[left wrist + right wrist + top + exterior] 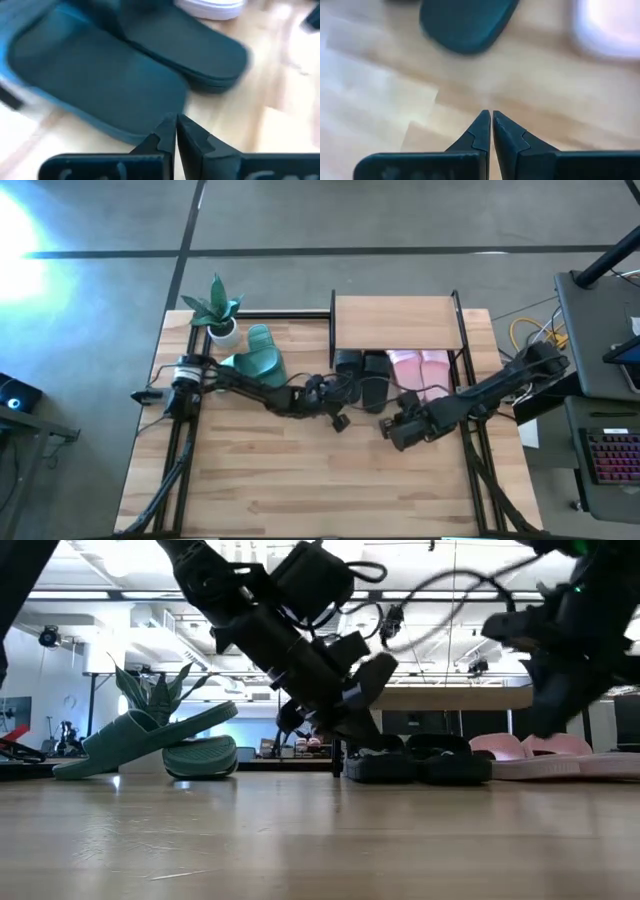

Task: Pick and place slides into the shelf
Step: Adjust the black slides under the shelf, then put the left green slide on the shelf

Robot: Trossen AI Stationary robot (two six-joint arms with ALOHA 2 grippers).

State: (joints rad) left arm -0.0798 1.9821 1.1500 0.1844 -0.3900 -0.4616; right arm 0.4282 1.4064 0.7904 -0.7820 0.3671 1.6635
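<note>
- A light wooden board on thin black posts makes up the shelf (396, 320), which stands at the desk's (300, 480) far edge, right of centre.
- Black slides (362, 372) lie side by side on the desk under the shelf's left end, heels sticking out toward the middle of the desk; in the low view they sit flat on the desk.
- Pale pink slides (420, 368) lie just beside the black pair, to its right under the same shelf, heels also sticking out.
- Teal-green slides (258, 356) are off the shelf, near the desk's far-left part, one leaning tilted across the other (150, 740).
- A potted plant (218, 310) in a white pot stands at the far-left corner, just behind the teal pair.
- The left gripper (335, 395) hangs near the desk's centre, just before the heels of the black slides; its fingers (165, 137) are pressed together with nothing between them.
- The right gripper (395, 428) sits before the pink slides, above bare wood; its fingertips (482, 130) almost meet, holding nothing.
</note>
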